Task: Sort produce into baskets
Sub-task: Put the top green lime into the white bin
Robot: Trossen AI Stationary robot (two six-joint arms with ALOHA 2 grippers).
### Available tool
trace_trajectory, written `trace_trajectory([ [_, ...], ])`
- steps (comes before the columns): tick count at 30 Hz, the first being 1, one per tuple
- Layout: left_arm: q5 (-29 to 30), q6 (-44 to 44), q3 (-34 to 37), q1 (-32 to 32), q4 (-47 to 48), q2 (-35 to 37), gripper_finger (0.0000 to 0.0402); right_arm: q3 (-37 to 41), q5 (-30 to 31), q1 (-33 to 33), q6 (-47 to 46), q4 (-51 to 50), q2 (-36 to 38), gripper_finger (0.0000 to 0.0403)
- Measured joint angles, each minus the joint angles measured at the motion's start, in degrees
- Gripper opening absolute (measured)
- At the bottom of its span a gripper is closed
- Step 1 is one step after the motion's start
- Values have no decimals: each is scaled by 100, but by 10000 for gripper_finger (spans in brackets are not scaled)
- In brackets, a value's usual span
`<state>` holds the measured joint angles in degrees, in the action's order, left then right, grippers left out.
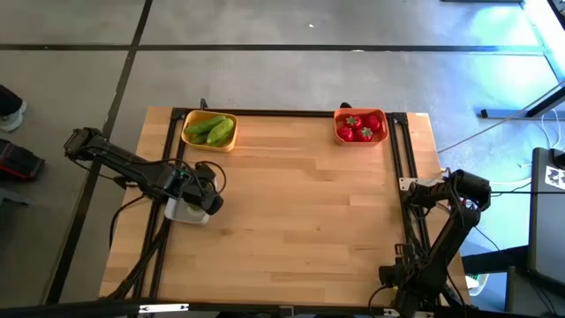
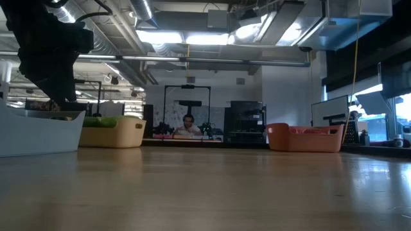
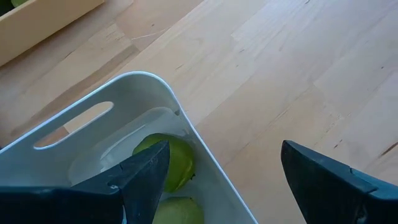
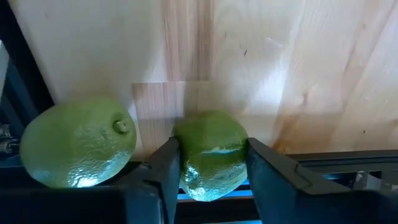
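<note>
My right gripper [image 4: 211, 149] is at the table's right edge [image 1: 422, 187], shut on a small round green piece [image 4: 214, 140]. A second round green piece [image 4: 78, 149] lies right beside it. My left gripper [image 3: 224, 152] hangs open above the whitish basket [image 3: 93, 118] at the table's left [image 1: 187, 212]. One of its fingers is over the basket's inside and the other is over the bare table. Two round green pieces [image 3: 171, 162] lie in that basket. The yellow basket [image 1: 209, 130] holds long green pieces and the orange basket [image 1: 360, 125] holds red ones. My right gripper pinches the round green piece between its two fingers, one on each opposite side [image 4: 183, 155]. The fingers come from above, pointing steeply down. The piece sits at the edge of the wooden top by the dark rail; I cannot tell whether it is lifted.
A black frame rail [image 1: 397, 168] runs along the table's right side, close to my right gripper. Another rail [image 1: 168, 150] runs along the left side. The wide wooden middle [image 1: 300, 212] lies between the arms. A person sits far behind the table [image 2: 188, 125].
</note>
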<state>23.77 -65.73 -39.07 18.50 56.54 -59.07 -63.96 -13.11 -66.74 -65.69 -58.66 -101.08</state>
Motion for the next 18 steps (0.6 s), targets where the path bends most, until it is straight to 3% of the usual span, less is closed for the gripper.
trace_trajectory([
  [8, 4, 103, 0, 0, -24, 0, 302, 0, -45, 0, -2, 7, 0, 146],
  [15, 4, 287, -2, 0, -24, 0, 301, 0, -35, 186, 310, -33, 31, 99],
  [18, 4, 427, 0, 0, -35, 0, 301, -2, 249, 421, 609, -230, 109, 88],
])
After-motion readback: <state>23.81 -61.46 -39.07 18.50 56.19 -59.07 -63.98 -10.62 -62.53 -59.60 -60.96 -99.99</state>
